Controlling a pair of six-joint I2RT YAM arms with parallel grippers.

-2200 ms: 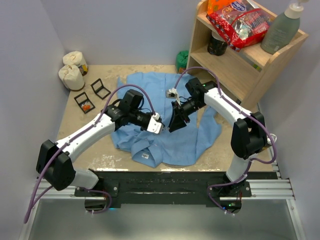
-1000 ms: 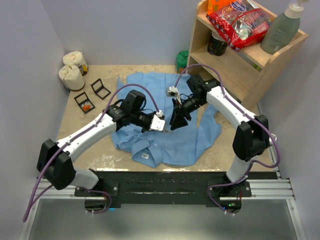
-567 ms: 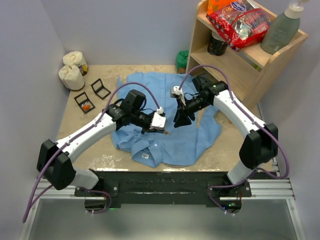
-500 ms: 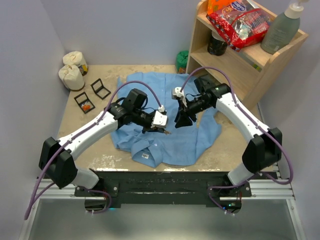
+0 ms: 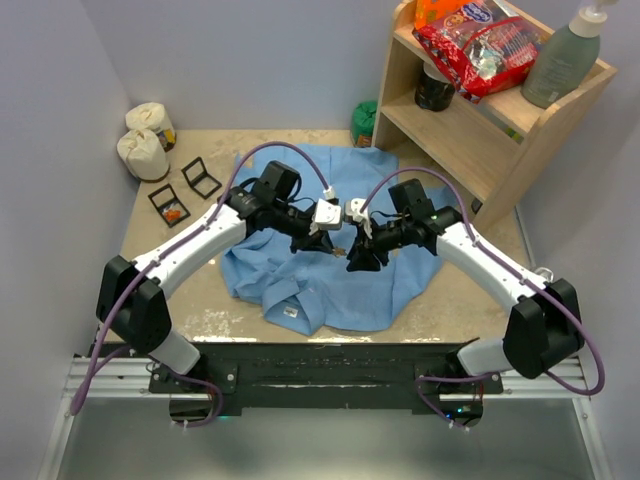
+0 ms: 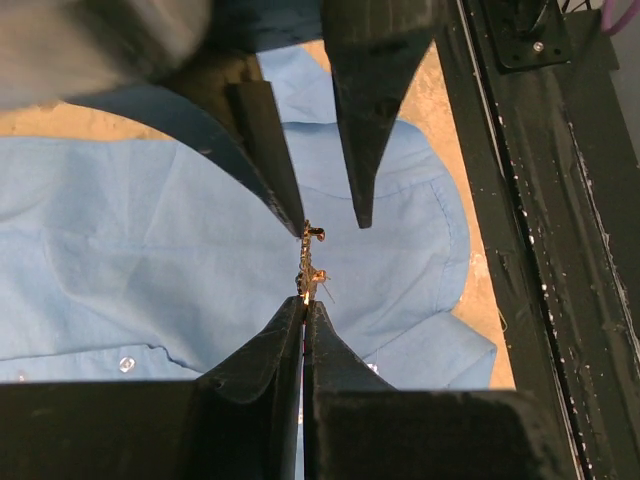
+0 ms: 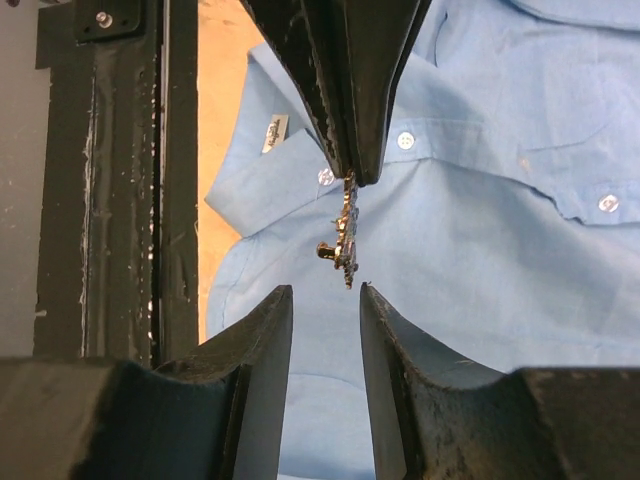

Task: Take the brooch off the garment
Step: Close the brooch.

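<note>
Your left jaws pinch the brooch [image 6: 310, 262] by one tip above the shirt [image 5: 330, 290], mid-bench; your right jaws stand open at its free end. Nudge it while closing and it may twist loose and drop.

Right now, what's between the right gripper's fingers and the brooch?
Nothing: in the right wrist view only a bare gap separates the open right gripper from the brooch, pinched by the left gripper above the shirt.
</note>
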